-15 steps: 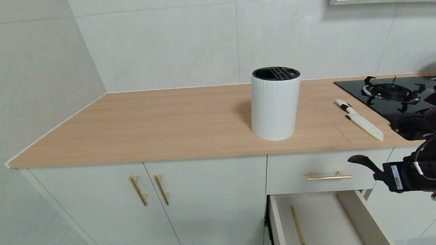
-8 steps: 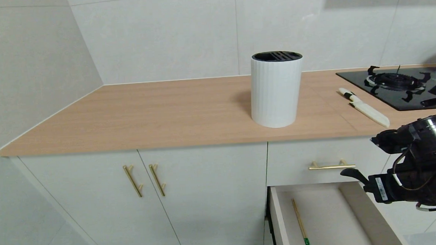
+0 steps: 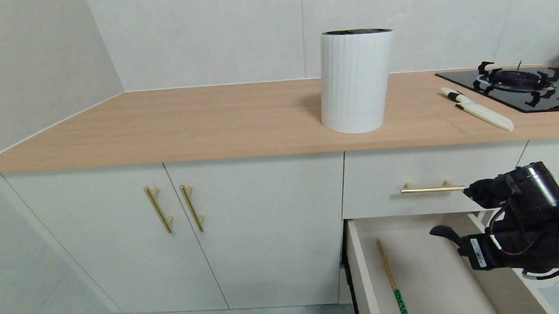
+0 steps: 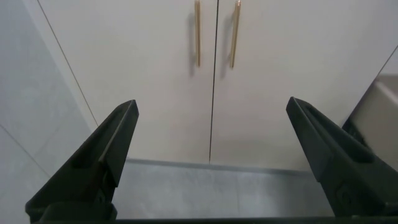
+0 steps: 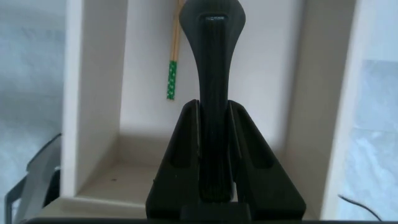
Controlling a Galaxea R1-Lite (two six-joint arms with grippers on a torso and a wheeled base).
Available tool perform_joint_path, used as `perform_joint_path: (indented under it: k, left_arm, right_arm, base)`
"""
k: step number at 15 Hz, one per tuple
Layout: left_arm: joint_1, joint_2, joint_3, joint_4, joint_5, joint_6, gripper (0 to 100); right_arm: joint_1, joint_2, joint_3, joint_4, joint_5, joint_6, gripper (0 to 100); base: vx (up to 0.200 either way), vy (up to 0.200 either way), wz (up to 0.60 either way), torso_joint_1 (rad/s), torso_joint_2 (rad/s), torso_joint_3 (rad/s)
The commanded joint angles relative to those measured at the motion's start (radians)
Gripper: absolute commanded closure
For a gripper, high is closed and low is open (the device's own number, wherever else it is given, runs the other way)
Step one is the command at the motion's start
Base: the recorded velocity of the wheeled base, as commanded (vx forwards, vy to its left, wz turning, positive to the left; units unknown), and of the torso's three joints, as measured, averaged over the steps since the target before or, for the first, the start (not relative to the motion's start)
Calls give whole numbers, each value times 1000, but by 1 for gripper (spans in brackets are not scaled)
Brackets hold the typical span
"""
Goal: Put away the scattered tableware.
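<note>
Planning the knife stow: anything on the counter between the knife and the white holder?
Nothing visible. Bare worktop runs between the knife and the white holder; the hob lies on the knife's far side. The right pincer sits lower, over the open drawer, so the worktop edge is above it.

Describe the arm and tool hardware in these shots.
All matte black. Right arm: cylindrical wrist housing, looped cables, a white barcode-style label. Right tool: two wedge-shaped fingers, closed on a black spoon. Left tool: two chunky wedge-shaped fingers.
</note>
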Motion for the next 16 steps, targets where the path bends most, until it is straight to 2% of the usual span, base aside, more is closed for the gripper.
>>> perform_joint_path:
  k: [1,6,12,14,16]
  left_arm:
    - [0,0,0,0,0,-1,0]
    - [0,0,0,0,0,-1,0]
    - [0,0,0,0,0,-1,0]
    - [0,0,0,0,0,-1,0]
    - [0,0,0,0,0,-1,0]
  right_arm:
    - [4,7,2,0,1,1,100]
    - [7,19,5,0,3,0,100]
    - [7,54,2,-20,4,1,100]
    - [7,169,5,-113,6,3,100]
    - [6,326,23,-282,-2,4,100]
  base:
    - [0,0,0,-95,437,354]
    - [0,0,0,-52,414,355]
    - [0,0,0,-4,52,46]
    - [0,0,0,0,0,0]
    - [0,0,0,0,0,0]
